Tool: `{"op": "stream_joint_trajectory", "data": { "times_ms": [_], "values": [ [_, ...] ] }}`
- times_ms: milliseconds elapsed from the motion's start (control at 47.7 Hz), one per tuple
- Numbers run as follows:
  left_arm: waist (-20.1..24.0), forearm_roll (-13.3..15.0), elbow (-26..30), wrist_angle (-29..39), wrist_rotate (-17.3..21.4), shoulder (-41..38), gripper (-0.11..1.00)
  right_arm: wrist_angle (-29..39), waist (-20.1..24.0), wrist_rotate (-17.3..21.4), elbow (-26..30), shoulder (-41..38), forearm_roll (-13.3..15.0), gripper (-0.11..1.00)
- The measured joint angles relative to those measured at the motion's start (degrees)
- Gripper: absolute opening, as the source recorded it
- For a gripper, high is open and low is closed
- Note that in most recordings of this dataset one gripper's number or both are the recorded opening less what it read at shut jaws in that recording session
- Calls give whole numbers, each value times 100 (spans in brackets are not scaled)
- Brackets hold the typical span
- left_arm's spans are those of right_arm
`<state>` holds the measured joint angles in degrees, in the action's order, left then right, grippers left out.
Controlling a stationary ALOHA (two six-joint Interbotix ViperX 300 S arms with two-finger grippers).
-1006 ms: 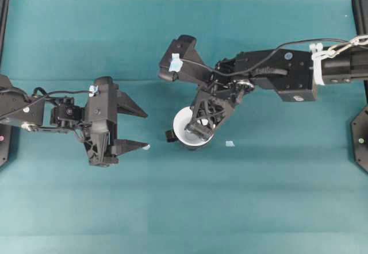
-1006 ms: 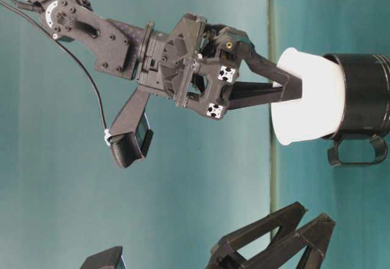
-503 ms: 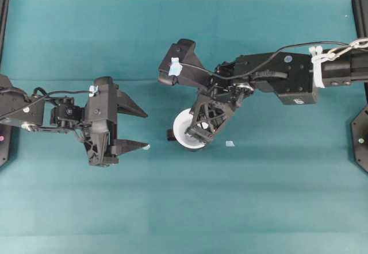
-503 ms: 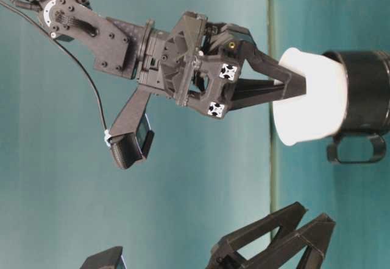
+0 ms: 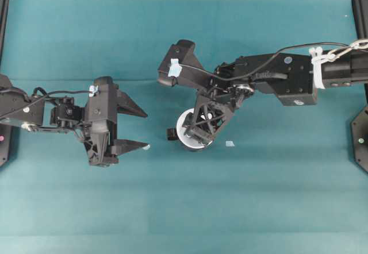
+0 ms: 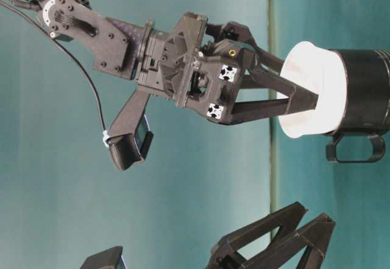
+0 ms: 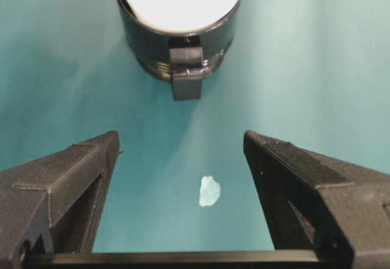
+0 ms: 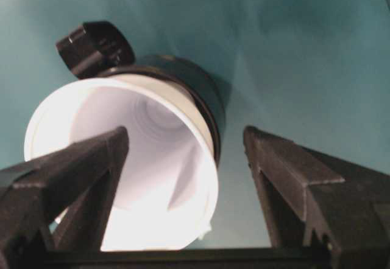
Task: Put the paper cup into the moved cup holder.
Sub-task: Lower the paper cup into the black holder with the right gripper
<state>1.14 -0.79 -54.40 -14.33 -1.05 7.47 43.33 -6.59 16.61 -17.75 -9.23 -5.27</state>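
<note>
The right tool [image 6: 304, 83] is spread wide around the paper cup [image 6: 314, 89], one finger inside its mouth, while the cup sits partly sunk in the black cup holder [image 6: 362, 89] on the bench [image 5: 259, 196]. The rim looks tilted, so a lifting finger could snag it and pull the cup out. The left tool [image 5: 141, 129], also spread, waits well apart.

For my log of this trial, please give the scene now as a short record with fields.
paper cup: white paper cup sits inside the cup holder, rim above it
cup holder: black, upright on the teal table, handle toward left arm
right end effector: open, one finger inside the cup, one outside
left end effector: open, holds nothing, apart from the holder
</note>
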Motion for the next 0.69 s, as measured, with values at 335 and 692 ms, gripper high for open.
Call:
{"op": "stream_joint_trajectory", "data": {
  "times_ms": [335,692],
  "values": [
    [0,0,0,0,0,0,85,-53,18,0,0,9,35,85],
    [-9,0,0,0,0,0,85,-62,18,0,-123,352,281,85]
  ]
}}
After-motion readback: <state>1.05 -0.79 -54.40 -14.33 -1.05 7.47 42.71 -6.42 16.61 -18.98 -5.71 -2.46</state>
